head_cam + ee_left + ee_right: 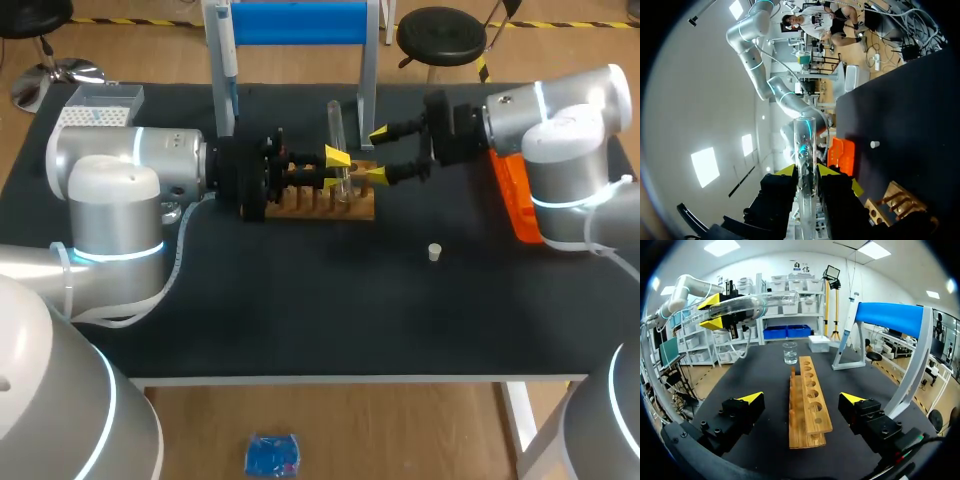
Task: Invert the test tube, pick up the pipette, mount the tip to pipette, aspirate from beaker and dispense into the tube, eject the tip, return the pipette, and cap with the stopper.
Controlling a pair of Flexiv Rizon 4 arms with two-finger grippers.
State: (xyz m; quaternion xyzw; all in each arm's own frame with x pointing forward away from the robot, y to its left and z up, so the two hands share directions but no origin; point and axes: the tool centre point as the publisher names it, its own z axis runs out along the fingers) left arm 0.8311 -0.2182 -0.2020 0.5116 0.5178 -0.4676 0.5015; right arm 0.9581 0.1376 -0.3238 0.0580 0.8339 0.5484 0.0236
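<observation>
Glass test tube (805, 145) — base hidden

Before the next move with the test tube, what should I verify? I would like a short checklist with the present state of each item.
1. Left end effector shut on the test tube: ok.
2. Tube mouth up or down: neither, held level.
3. Right end effector open, holding nothing: ok.
4. Wooden rack holes empty: ok.
5. Stopper on the table, apart from the rack: ok.
6. Pipette hanging on its stand: ok.

Obstacles: rack (312, 206), level test tube (336, 125), blue stand (298, 22) bhd.
</observation>
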